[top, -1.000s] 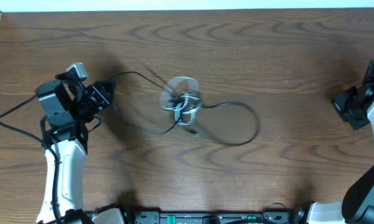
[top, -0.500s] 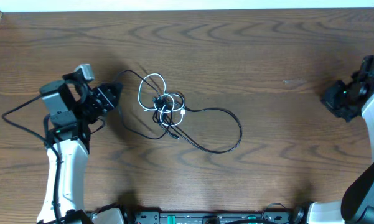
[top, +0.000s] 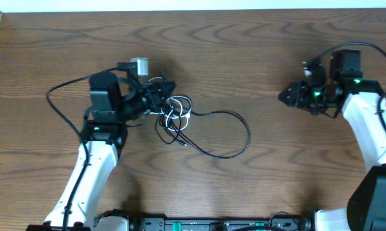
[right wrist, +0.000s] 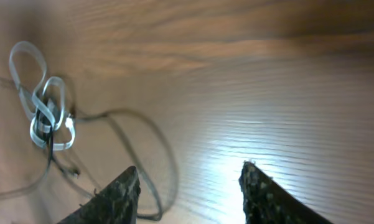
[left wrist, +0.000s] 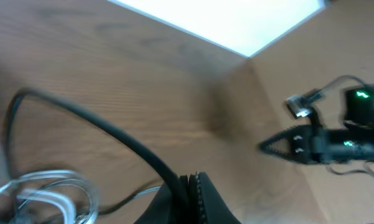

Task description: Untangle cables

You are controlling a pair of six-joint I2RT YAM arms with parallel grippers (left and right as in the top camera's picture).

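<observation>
The cables [top: 175, 112] lie as a small knot of white and black loops at table centre-left, with a long black loop [top: 244, 138] trailing to the right. My left gripper [top: 169, 88] is just above-left of the knot, shut on a black cable [left wrist: 124, 140] that runs into its jaws [left wrist: 191, 177]. White loops [left wrist: 43, 193] show blurred at the lower left of that view. My right gripper [top: 284, 97] is open and empty, well to the right of the cables. In the right wrist view, its fingers [right wrist: 190, 167] frame bare table, and the knot [right wrist: 46, 112] lies far left.
Brown wooden table [top: 257, 45] with a white edge along the back. The left arm's own thick black cord [top: 58, 96] loops out to the left. The right arm [left wrist: 317, 143] shows in the left wrist view.
My left gripper has swung right, up to the knot, with the black cable in it. My right arm has moved left toward the table's middle. The white loops lie about as before, partly hidden by the left gripper.
</observation>
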